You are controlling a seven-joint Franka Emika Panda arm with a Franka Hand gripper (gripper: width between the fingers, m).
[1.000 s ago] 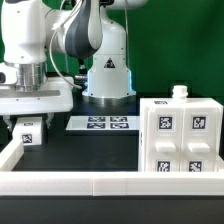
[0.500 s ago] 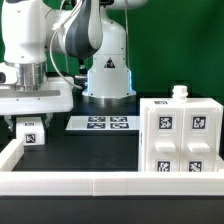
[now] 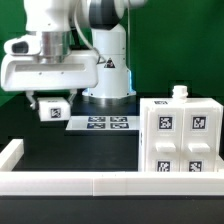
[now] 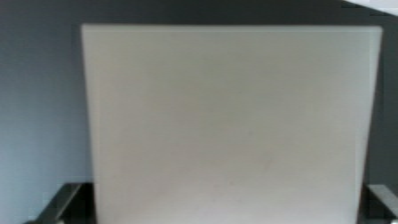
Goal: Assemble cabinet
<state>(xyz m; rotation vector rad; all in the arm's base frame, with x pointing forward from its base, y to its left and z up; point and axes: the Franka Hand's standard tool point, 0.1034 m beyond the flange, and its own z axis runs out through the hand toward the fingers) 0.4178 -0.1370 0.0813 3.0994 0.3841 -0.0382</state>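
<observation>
Exterior view: the gripper (image 3: pixel 52 104) is clamped on 1 small tagged block (image 3: pixel 53 112), held above the table (image 3: pixel 100 152), just to the exterior view's left of the marker board (image 3: pixel 100 123). The cabinet (image 3: pixel 180 140) sits on the exterior view's right of that board. Wrist view is basically all block (image 4: pixel 222 110).

The white tagged cabinet (image 3: pixel 180 140) stands upright to the exterior view's right of the marker board (image 3: pixel 97 123). A small tagged block (image 3: pixel 52 111) hangs raised beside the board's left end.
</observation>
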